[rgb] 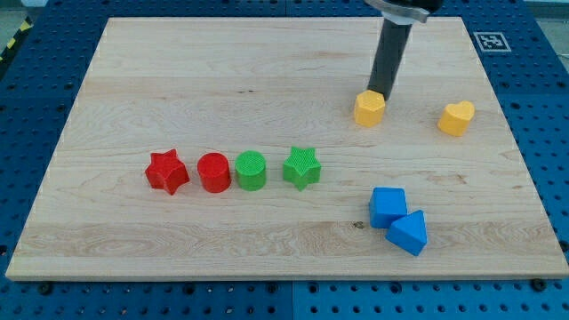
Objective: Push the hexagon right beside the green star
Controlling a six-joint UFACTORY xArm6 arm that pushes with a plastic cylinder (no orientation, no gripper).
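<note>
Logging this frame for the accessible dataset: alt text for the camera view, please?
My tip touches the top edge of the yellow hexagon, up and to the right of the green star on the wooden board. The star ends a row with a green cylinder, red cylinder and red star.

Bright, even overhead light — soft short shadows beside the blocks, sharp focus, no glare.

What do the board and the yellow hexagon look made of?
The board: light wood, probably sealed, with visible grain streaks and small knots. The yellow hexagon, touching my tip: likely matte plastic, perhaps 3D-printed; its uniform colour suggests this, and fine ribbing shows on the green star.
</note>
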